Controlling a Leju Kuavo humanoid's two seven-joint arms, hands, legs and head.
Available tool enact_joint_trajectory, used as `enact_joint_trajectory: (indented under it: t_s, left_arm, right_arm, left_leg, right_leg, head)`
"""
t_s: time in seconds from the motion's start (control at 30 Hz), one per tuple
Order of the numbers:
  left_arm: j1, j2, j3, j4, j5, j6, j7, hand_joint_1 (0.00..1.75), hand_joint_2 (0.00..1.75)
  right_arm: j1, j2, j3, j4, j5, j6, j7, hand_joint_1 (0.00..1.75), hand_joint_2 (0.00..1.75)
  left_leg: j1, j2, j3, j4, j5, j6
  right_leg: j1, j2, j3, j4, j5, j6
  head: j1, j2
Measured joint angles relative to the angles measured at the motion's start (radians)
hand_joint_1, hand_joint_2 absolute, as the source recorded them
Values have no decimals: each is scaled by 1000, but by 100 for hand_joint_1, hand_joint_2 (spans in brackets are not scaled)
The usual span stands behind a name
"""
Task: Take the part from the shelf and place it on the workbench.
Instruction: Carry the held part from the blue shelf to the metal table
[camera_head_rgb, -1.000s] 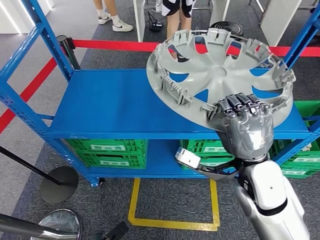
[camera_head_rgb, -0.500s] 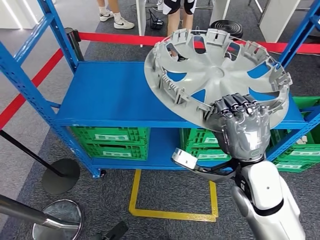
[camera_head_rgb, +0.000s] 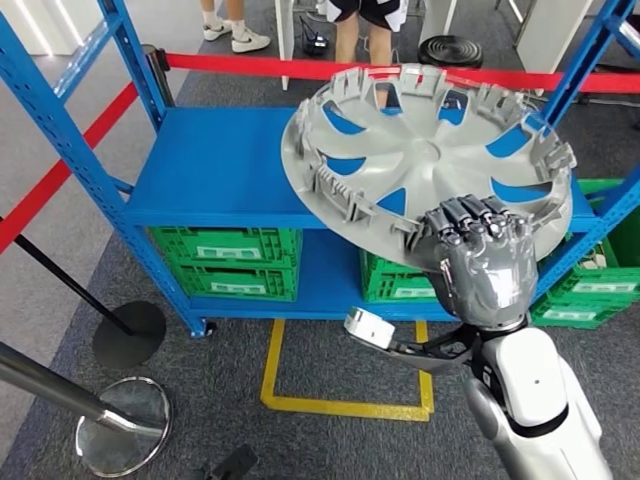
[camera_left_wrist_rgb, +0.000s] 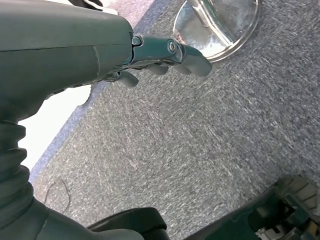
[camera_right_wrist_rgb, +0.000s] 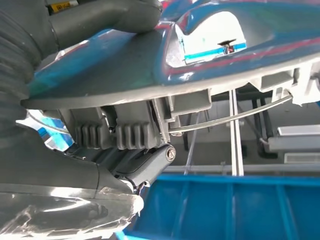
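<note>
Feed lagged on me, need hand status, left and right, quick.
Left hand: holding nothing, fingers loosely extended over the grey carpet.
Right hand: gripping the rim of the round grey plastic wheel cover.

The hubcap (camera_head_rgb: 423, 160) is a big round grey plastic disc, hollow side up, showing curved spokes, cut-out windows and a ring of clips round its rim. It's tilted, near edge low, far edge high, above the blue shelf (camera_head_rgb: 219, 165). The fingers (camera_head_rgb: 472, 215) of the right hand (camera_head_rgb: 487, 260) curl over its near rim, thumb beneath; the disc spreads up and away from them.
</note>
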Motion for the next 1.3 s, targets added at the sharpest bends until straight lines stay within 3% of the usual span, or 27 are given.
enact_joint_trajectory:
  t_s: [0.03, 0.07, 0.17, 0.2, 0.23, 0.27, 0.3, 0.33, 0.4, 0.43, 0.47, 0.53, 0.57, 0.6, 0.67, 0.7, 0.73, 0.77, 0.83, 0.9, 0.97, 1.03, 1.07, 1.13, 1.2, 1.23, 1.3]
  left_arm:
    - [0, 0, 1, 0, 0, 0, 1, 0, 175]
    - [0, 1, 1, 0, 0, -1, 2, 0, 175]
    - [0, 1, 4, 0, 0, -1, 4, 0, 175]
    - [0, 1, 4, 0, 0, -2, 6, 0, 175]
    - [0, 1, 5, 0, 0, -2, 7, 0, 175]
    - [0, 1, 5, 0, 0, -2, 7, 0, 175]
    - [0, 1, 6, 0, 0, -2, 8, 0, 175]
    - [0, 1, 6, 0, 0, -3, 8, 0, 175]
    - [-2, 0, 6, 0, 0, -3, 9, 0, 175]
    - [-4, 0, 6, 0, 0, -3, 9, 0, 175]
    - [-4, 0, 6, 0, 0, -3, 9, 0, 175]
    - [-3, 0, 7, 0, 0, -4, 10, 0, 175]
    - [-2, 0, 8, 0, 0, -4, 10, 0, 175]
    - [-1, 0, 9, 0, 0, -4, 11, 0, 175]
    - [-2, 0, 9, 0, 0, -5, 11, 0, 175]
    - [-2, 0, 9, 0, 0, -5, 11, 0, 175]
    - [-2, 0, 9, 0, 0, -5, 11, 0, 175]
    - [-1, 0, 9, 0, 0, -5, 11, 0, 175]
    - [-2, 0, 9, 0, -1, -5, 11, 0, 175]
    - [-2, 0, 9, 0, -1, -5, 11, 0, 175]
    - [-2, 0, 8, 0, -1, -5, 12, 0, 175]
    - [-2, 0, 8, 0, -1, -5, 13, 0, 175]
    - [-2, 0, 8, 0, -1, -5, 13, 0, 175]
    - [-2, 0, 8, 0, -1, -3, 14, 0, 175]
    - [-2, 1, 9, 0, -1, 1, 14, 0, 175]
    - [-2, 1, 9, 0, -1, 4, 14, 0, 175]
    - [-2, 1, 9, 0, -1, 8, 14, 0, 175]
  right_arm:
    - [0, 3, -2, 1, 0, -1, -3, 175, 175]
    - [1, 7, -4, 2, 0, -2, -7, 175, 175]
    - [6, 20, -12, 6, 0, -4, -16, 175, 175]
    - [9, 23, -14, 8, 0, -4, -18, 175, 175]
    - [11, 25, -17, 10, 0, -3, -20, 175, 175]
    - [12, 26, -19, 12, 0, -3, -21, 175, 175]
    - [13, 27, -20, 13, 0, -3, -22, 175, 175]
    - [13, 28, -20, 14, 0, -3, -23, 175, 175]
    - [13, 30, -22, 15, 0, -3, -23, 175, 175]
    - [13, 31, -22, 15, 0, -3, -23, 175, 175]
    - [13, 31, -23, 15, 0, -3, -23, 175, 175]
    - [15, 32, -23, 16, 0, -3, -24, 175, 175]
    - [17, 32, -24, 18, 0, -3, -24, 175, 175]
    - [19, 32, -24, 19, 0, -3, -24, 175, 175]
    - [20, 32, -24, 21, 0, -3, -25, 175, 175]
    - [20, 32, -24, 22, 0, -3, -25, 175, 175]
    - [20, 32, -24, 22, 0, -3, -24, 175, 175]
    - [20, 32, -24, 23, 0, -3, -24, 175, 175]
    - [20, 32, -24, 24, 0, -3, -23, 175, 175]
    - [18, 33, -24, 23, 0, -3, -20, 175, 175]
    - [16, 34, -24, 24, 0, -3, -16, 175, 175]
    - [15, 34, -24, 25, 1, -3, -14, 175, 175]
    - [14, 36, -24, 25, 1, -3, -14, 175, 175]
    - [13, 40, -24, 27, 1, -1, -14, 175, 175]
    - [12, 45, -24, 31, 1, 4, -11, 175, 175]
    - [10, 46, -23, 34, 2, 8, -8, 175, 175]
    - [3, 50, -21, 42, 2, 20, 2, 175, 175]
  left_leg:
    - [1, 0, -6, 5, -6, -6]
    - [2, 0, -16, 24, -32, -13]
    - [10, 1, -66, 190, -177, -30]
    - [13, 1, -76, 248, -204, -34]
    - [15, 1, -75, 283, -207, -37]
    - [17, 1, -59, 287, -190, -38]
    - [19, 2, -26, 258, -164, -38]
    - [21, 2, 23, 204, -145, -38]
    - [22, 0, 127, 65, -149, -34]
    - [21, -1, 156, 18, -159, -29]
    - [17, -2, 164, -8, -162, -21]
    - [12, -1, 148, -15, -144, -3]
    - [11, 0, 138, -16, -132, 6]
    - [12, 1, 127, -17, -120, 13]
    - [11, 2, 101, -16, -96, 22]
    - [9, 3, 85, -16, -84, 24]
    - [7, 3, 69, -15, -71, 24]
    - [6, 3, 53, -15, -59, 24]
    - [5, 2, 26, -14, -35, 21]
    - [3, 1, 5, -11, -14, 13]
    - [2, 2, -4, -11, 5, 3]
    - [3, 2, -9, -10, 15, -7]
    - [5, 2, -16, 2, -4, -14]
    - [8, 2, -43, 77, -92, -27]
    - [12, 2, -77, 210, -185, -35]
    - [14, 2, -85, 264, -200, -38]
    - [18, 2, -57, 285, -164, -41]
  right_leg:
    - [-2, -1, -6, -1, 9, -7]
    - [-4, -3, -16, -3, 21, -15]
    - [-7, -6, -56, -4, 59, -25]
    - [-8, -7, -72, -4, 71, -24]
    - [-8, -8, -88, -3, 83, -22]
    - [-8, -8, -103, -3, 95, -20]
    - [-8, -8, -118, -3, 107, -17]
    - [-8, -8, -131, -2, 119, -13]
    - [-6, -8, -150, 0, 140, -3]
    - [-6, -8, -156, -1, 151, 3]
    - [-8, -9, -162, -5, 164, 10]
    - [-14, -10, -172, -13, 177, 22]
    - [-17, -10, -181, 0, 157, 27]
    - [-17, -9, -195, 35, 118, 30]
    - [-17, -9, -227, 166, 10, 34]
    - [-16, -9, -238, 235, -25, 35]
    - [-15, -9, -237, 282, -37, 34]
    - [-14, -9, -220, 295, -26, 32]
    - [-10, -9, -134, 220, 18, 27]
    - [-6, -8, -19, 72, 8, 22]
    - [-2, -5, 28, -11, -19, 15]
    - [-2, -6, 11, -14, -7, 2]
    - [-4, -7, 5, -13, 3, -6]
    - [-7, -10, -17, -13, 27, -19]
    - [-7, -10, -48, -12, 53, -22]
    - [-7, -11, -65, -11, 66, -21]
    - [-8, -12, -98, -10, 91, -16]
  head:
    - [1, 0]
    - [0, 0]
    - [-3, 0]
    - [-4, 0]
    - [-3, 0]
    - [-3, 0]
    - [-3, 0]
    - [-4, 0]
    - [-3, 0]
    - [-3, 0]
    - [-2, 0]
    - [-2, 0]
    - [-1, 0]
    - [0, 0]
    - [2, 0]
    - [3, 0]
    - [3, 0]
    - [3, 0]
    - [3, 0]
    - [2, 0]
    - [3, 0]
    - [5, 0]
    - [4, 0]
    - [0, 0]
    - [-3, 0]
    - [-3, 0]
    - [-3, 0]
